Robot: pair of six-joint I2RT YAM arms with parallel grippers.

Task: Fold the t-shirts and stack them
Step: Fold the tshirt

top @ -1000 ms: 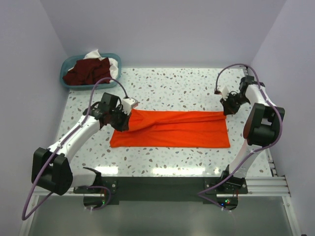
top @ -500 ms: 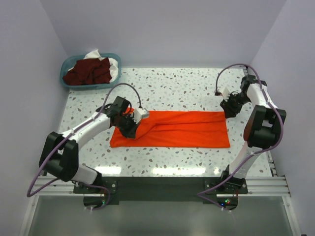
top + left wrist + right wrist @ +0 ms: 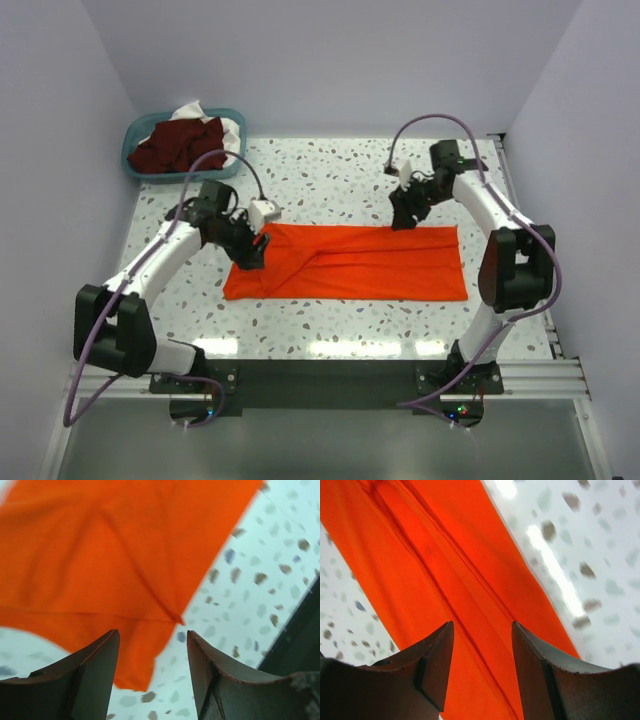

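An orange-red t-shirt (image 3: 350, 262) lies folded into a long flat strip across the middle of the table, with a crease running along it. My left gripper (image 3: 250, 252) hovers over its left end, open, with a corner of the orange cloth (image 3: 100, 555) and bare table between the fingers. My right gripper (image 3: 401, 217) is open above the strip's far edge, right of centre, with the orange folds (image 3: 445, 580) below and nothing held. Dark maroon t-shirts (image 3: 180, 146) and some white cloth (image 3: 198, 111) lie piled in the basket.
A teal plastic basket (image 3: 132, 160) stands at the table's far left corner. The speckled tabletop (image 3: 330, 180) runs out to a black rail at the near edge and to pale walls on the other sides.
Both grippers have opened and let go of the orange-red t-shirt. The right gripper moved left from the strip's right end to its far edge. The left end now lies flat.
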